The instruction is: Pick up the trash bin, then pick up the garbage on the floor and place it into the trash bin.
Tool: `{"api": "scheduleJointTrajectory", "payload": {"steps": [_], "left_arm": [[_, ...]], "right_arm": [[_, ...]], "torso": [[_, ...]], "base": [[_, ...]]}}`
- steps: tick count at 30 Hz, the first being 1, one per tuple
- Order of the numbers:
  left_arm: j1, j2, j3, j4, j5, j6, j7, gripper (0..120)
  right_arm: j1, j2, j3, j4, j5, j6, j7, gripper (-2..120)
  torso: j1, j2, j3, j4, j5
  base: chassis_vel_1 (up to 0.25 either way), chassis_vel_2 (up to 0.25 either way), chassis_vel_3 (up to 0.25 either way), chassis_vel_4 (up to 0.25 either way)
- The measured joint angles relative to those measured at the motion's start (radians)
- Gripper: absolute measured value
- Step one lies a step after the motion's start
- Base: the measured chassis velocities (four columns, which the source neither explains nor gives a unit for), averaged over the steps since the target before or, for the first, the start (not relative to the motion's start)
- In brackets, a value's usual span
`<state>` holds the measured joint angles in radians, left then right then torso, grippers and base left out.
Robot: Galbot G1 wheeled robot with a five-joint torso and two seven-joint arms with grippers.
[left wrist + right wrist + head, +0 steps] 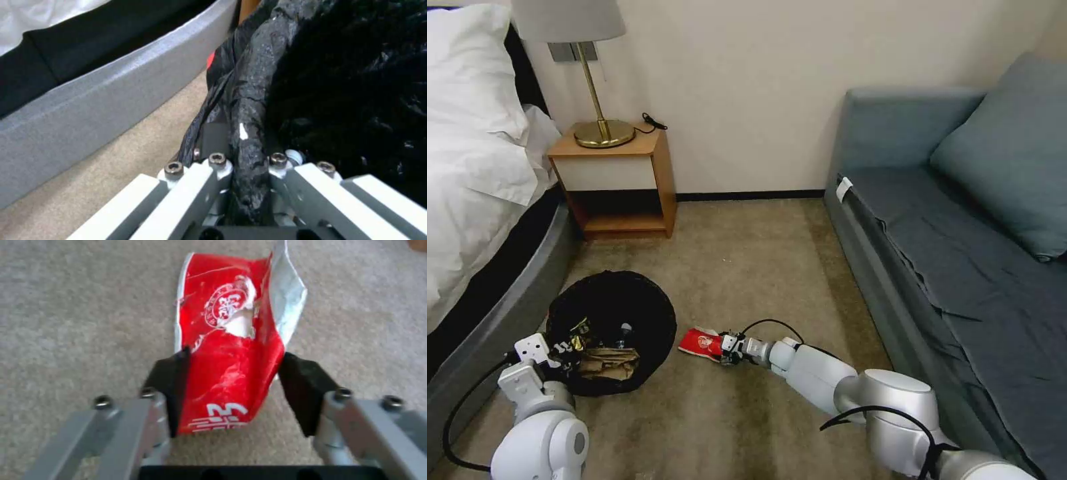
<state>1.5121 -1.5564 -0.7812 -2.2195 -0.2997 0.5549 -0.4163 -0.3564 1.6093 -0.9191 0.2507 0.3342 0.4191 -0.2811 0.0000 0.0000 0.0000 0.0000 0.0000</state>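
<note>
Left gripper [249, 173] clamping trash bin [610, 330] rim, litter inside; right gripper [236, 393] straddling red packet [231, 350], fingers closing, last piece remaining.

Soft, even room light, no harsh glare.
Head view bends at its edges; the trash bin [356, 83] liner reads near-black with faint sheen; the red packet [231, 350] blurs toward twelve o'clock.
</note>
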Motion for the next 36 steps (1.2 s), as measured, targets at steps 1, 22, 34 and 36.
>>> {"api": "scheduleJointTrajectory", "payload": {"steps": [1,22,34,36], "left_arm": [[0.001,0.0,-0.001,0.0,0.0,-0.002,0.0,2],[-0.015,0.003,-0.005,0.017,0.002,-0.001,0.001,2],[-0.025,0.014,-0.001,0.042,0.001,0.004,0.0,2],[-0.029,0.015,0.004,0.049,0.001,0.007,0.0,2]], "right_arm": [[-0.001,0.001,0.003,-0.002,-0.007,0.004,-0.001,38],[0.038,-0.157,-0.015,0.167,0.034,0.064,0.038,0],[0.118,-0.364,0.132,0.546,0.058,0.023,0.122,0],[0.131,-0.427,0.146,0.688,0.105,-0.019,0.152,0]], "torso": [[0.0,0.0,0.0,0.0,0.0],[0.0,0.0,0.0,0.0,0.0003],[0.0,0.0,0.0,0.0002,0.0001],[0.0,0.0,0.0,0.0002,0.0004]], "base": [[0.0,0.0,0.0,0.0],[0.0,0.0,0.0,0.0],[0.0,0.0,0.0,0.0],[0.0,0.0,0.0,0.0]]}}
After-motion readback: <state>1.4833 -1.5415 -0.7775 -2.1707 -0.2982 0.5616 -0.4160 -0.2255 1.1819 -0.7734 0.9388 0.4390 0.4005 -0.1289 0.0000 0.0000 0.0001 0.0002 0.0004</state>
